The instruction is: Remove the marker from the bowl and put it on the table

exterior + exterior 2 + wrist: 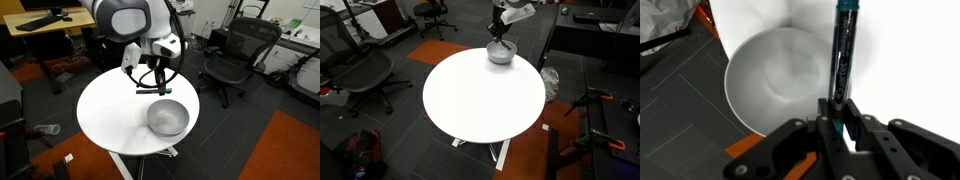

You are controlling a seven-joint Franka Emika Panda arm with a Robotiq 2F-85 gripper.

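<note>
Marker (843, 60): you have just one, and it is clamped between the fingers of your gripper (840, 112), which are closed on its lower end. There is also one bowl (775, 85), one round white table (905, 60) and one arm with its single gripper.

The wrist view gives you the best look at the marker. It is a thin dark stick with pale lettering along the barrel and a teal-blue section at the far tip. It runs straight away from the fingers, crossing the right-hand edge of the bowl where the rim meets the white tabletop. The bowl looks shiny, silver-grey and empty inside.

In an exterior view the gripper (152, 85) hangs above the bowl (167, 118), and the marker (152, 90) shows only as a short dark line lying level, lifted clear of the bowl and not touching the table (110, 115). That view also shows a black office chair (235, 55) and a light-wood desk (40, 22) behind the table, which the wrist view does not.

From the opposite side, in an exterior view, the bowl (500, 53) sits near the far edge of the table (480, 100) with the gripper (500, 32) just over it. The marker is small but can be made out there.
</note>
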